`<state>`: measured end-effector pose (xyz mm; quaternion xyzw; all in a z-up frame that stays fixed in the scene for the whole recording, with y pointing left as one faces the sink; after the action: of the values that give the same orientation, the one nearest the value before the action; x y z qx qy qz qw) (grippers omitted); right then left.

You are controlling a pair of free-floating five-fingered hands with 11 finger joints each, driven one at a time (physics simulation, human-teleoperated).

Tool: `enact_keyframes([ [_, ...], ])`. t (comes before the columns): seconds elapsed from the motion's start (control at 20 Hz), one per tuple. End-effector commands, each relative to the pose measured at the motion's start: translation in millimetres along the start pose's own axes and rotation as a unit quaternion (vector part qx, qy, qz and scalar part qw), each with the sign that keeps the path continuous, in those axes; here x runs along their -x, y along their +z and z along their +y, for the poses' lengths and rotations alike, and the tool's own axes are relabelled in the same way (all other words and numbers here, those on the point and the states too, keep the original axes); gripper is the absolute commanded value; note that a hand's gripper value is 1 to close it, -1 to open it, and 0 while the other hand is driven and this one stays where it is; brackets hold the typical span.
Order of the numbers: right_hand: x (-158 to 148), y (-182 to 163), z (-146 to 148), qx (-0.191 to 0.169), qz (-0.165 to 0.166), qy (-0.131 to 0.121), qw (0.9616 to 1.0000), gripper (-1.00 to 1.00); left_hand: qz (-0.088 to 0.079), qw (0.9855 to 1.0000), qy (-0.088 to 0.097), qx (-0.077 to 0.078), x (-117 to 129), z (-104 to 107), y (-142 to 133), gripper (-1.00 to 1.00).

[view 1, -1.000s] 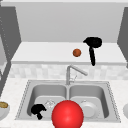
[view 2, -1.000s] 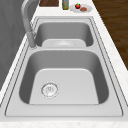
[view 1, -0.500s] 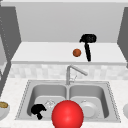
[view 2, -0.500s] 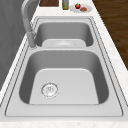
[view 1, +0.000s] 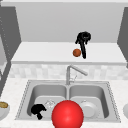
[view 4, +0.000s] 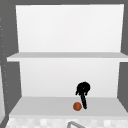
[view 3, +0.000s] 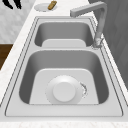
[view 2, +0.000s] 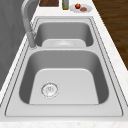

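Red ball (view 1: pixel 67 114) at bottom centre hides part of the sink (view 1: pixel 27 87). Beside it, the left hand (view 1: pixel 37 110) is curled, holding nothing. Upper centre, the right hand (view 1: pixel 82 40) reaches straight fingers just beside an orange ball (view 1: pixel 77 52) on the shelf (view 1: pixel 45 53).

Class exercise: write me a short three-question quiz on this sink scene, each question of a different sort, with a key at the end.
1. True or false: the right hand is above the shelf, with fingers reaching down beside the orange ball.
2. Which basin holds the white plate? A) left B) right C) neither
3. Fill in: the left hand shows low in the front view, next to the big ____ ball.

Key: 1 true; 2 B; 3 red.
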<state>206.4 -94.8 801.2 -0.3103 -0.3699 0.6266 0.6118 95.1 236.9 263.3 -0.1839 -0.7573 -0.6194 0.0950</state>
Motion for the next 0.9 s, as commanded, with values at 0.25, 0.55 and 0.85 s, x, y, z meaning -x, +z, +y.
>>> enact_keyframes([
  [0.25, -9.7, -61.3, -9.4, -0.017, 0.0, 0.004, 0.9998, -1.0, 0.0, 1.0, 0.0, 0.0, 0.0, 0.0, 0.0, 0.0],
  [0.55, -8.7, -85.7, -11.4, -0.06, -0.002, 0.005, 0.9982, -1.0, 0.0, 1.0, 0.0, 0.0, 0.0, 0.0, 0.0, 0.0],
  [0.85, -13.2, -108.6, -19.3, -0.138, 0.002, 0.003, 0.9904, -1.0, 0.0, 1.0, 0.0, 0.0, 0.0, 0.0, 0.0, 0.0],
])
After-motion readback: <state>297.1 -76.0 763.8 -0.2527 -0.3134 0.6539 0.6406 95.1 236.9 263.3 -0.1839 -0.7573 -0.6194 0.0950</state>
